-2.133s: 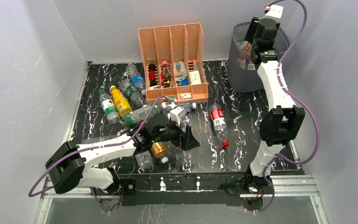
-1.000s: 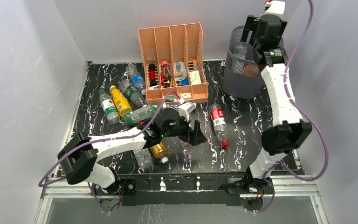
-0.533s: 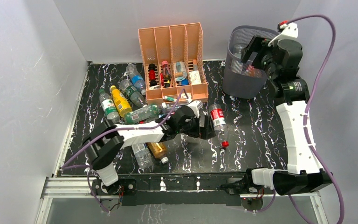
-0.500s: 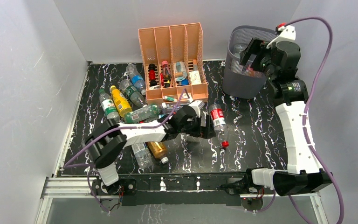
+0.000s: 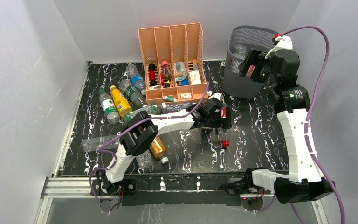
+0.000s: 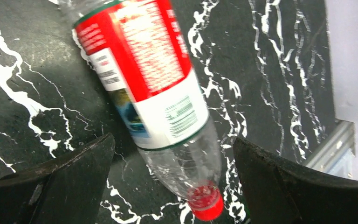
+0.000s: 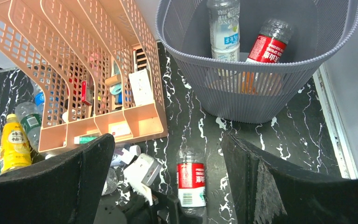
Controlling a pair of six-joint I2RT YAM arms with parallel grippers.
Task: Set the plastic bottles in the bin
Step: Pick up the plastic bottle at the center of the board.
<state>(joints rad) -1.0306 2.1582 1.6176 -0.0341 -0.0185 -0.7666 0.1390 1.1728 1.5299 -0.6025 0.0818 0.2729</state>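
A clear plastic bottle with a red label [image 6: 154, 79] and a red cap [image 5: 224, 142] lies flat on the black marbled table. My left gripper [image 6: 171, 142] is open right above it, one finger on each side of its neck end, neither touching it. From above, the left gripper [image 5: 216, 119] covers most of that bottle. My right gripper [image 5: 253, 65] hangs open and empty in the air just in front of the grey mesh bin [image 7: 256, 63]. Inside the bin are a blue-labelled bottle [image 7: 223, 32] and a red-labelled one [image 7: 266, 46]. The right wrist view also shows the lying bottle [image 7: 191, 182].
Several more bottles lie at the table's left: a yellow one [image 5: 120, 100], a green one [image 5: 142, 113], clear ones [image 5: 106, 106], and an amber one [image 5: 157, 149] under the left arm. The peach organizer [image 5: 172, 60] stands at the back, left of the bin.
My left gripper has reached rightward across the table until it straddles the red-labelled bottle. My right gripper has come out of the bin and dropped back in front of it, empty.
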